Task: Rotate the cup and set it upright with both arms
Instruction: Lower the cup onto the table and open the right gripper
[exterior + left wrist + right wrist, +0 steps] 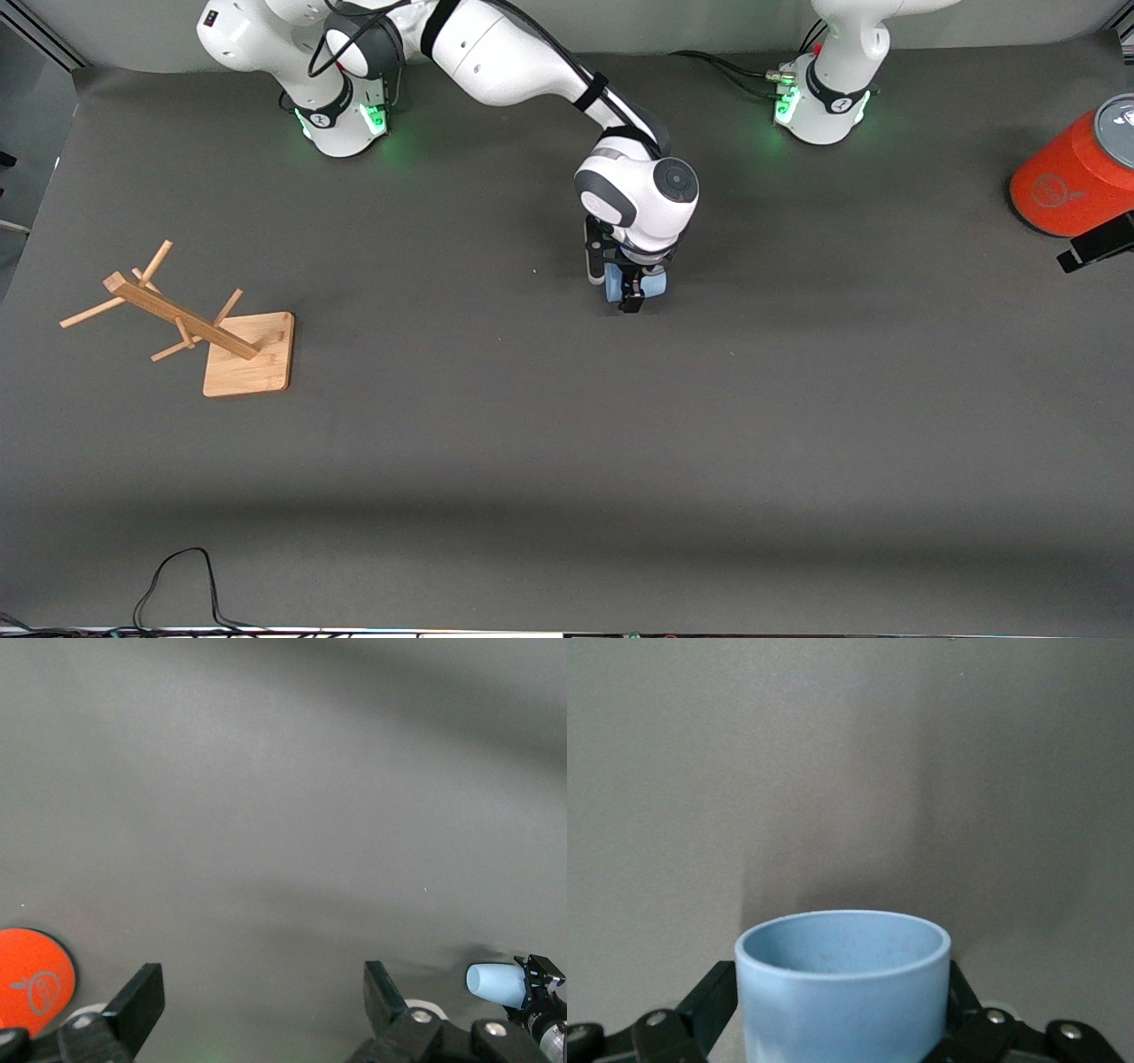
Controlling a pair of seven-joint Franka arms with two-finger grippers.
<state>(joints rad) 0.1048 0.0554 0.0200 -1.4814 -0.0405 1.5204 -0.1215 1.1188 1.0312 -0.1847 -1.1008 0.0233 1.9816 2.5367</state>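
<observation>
Right tool straddles smooth (pale-blue) tapered cup.

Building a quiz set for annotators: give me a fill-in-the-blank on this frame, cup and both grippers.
1. The right gripper has its jaws spread around the pale-blue ____.
2. The left gripper waits with its jaws ____, holding nothing.
3. In the left wrist view the cup lies on its ____, one end between the right gripper's jaws.
4. The bamboo rack stands toward the ____ arm's end of the table.

Missing words: cup; open; side; right
</observation>
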